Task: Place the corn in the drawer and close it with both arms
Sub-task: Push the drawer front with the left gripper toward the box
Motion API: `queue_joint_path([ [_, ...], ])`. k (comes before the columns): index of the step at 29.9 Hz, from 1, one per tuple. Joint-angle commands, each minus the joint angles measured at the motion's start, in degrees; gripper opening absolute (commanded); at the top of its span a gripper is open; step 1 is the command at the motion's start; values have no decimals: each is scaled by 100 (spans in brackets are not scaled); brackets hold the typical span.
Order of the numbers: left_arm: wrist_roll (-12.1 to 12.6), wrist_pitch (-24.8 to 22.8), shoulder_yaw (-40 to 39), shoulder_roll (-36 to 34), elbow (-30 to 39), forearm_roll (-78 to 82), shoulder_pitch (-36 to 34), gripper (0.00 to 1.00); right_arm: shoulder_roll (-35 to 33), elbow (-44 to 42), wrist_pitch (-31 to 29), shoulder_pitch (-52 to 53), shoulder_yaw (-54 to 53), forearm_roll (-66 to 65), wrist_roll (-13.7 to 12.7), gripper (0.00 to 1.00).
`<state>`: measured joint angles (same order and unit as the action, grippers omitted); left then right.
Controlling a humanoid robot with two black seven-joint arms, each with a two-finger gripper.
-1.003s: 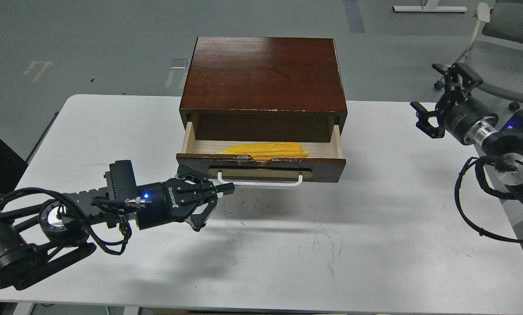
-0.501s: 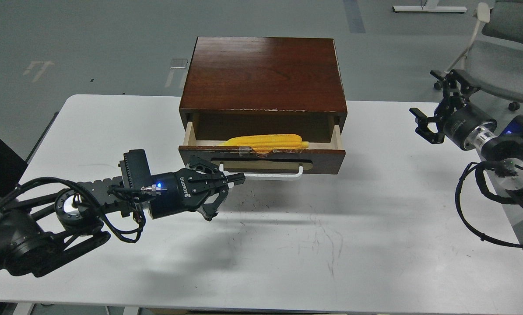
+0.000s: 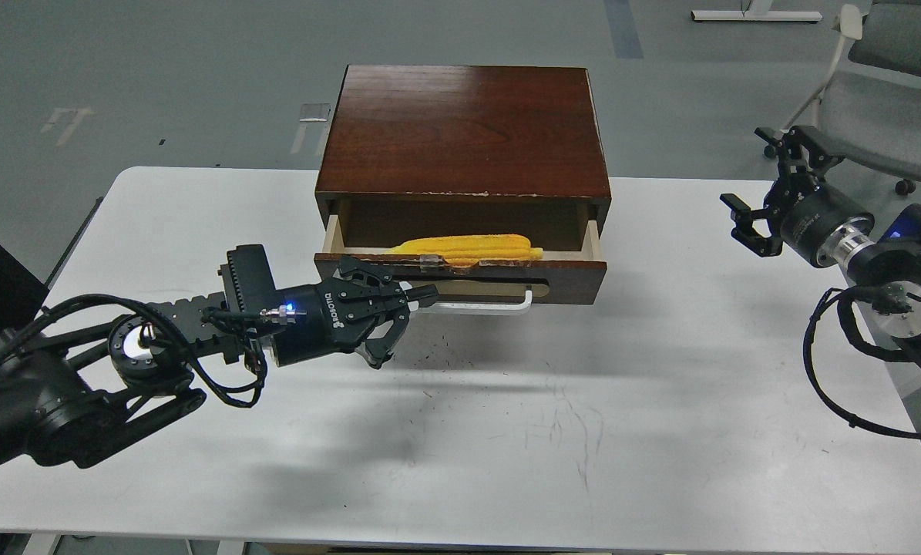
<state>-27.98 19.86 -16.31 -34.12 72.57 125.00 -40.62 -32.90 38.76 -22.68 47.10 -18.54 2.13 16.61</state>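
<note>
text: "ROBOTIQ" | on: left end effector (image 3: pixel 398 304) body

Bare table (image 3: pixel 583 432) before drawer (image 3: pixel 568 271)

corn (image 3: pixel 468 247) lies in the drawer (image 3: pixel 460 271), cabinet (image 3: pixel 464 135) on table (image 3: pixel 506 432).

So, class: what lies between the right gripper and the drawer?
Only bare white table, in the head view. The right gripper hangs open, well apart from the drawer, with nothing on the stretch between.
</note>
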Motion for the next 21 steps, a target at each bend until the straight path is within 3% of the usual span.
queue_joint_path([
  [1, -2, 18, 5, 2, 64, 0, 1, 0, -5, 0, -9, -69, -1, -2, 0, 100],
  [21, -2, 9, 216, -165, 213, 0, 71, 0, 3, -27, -9, -78, -1, -134, 0, 100],
])
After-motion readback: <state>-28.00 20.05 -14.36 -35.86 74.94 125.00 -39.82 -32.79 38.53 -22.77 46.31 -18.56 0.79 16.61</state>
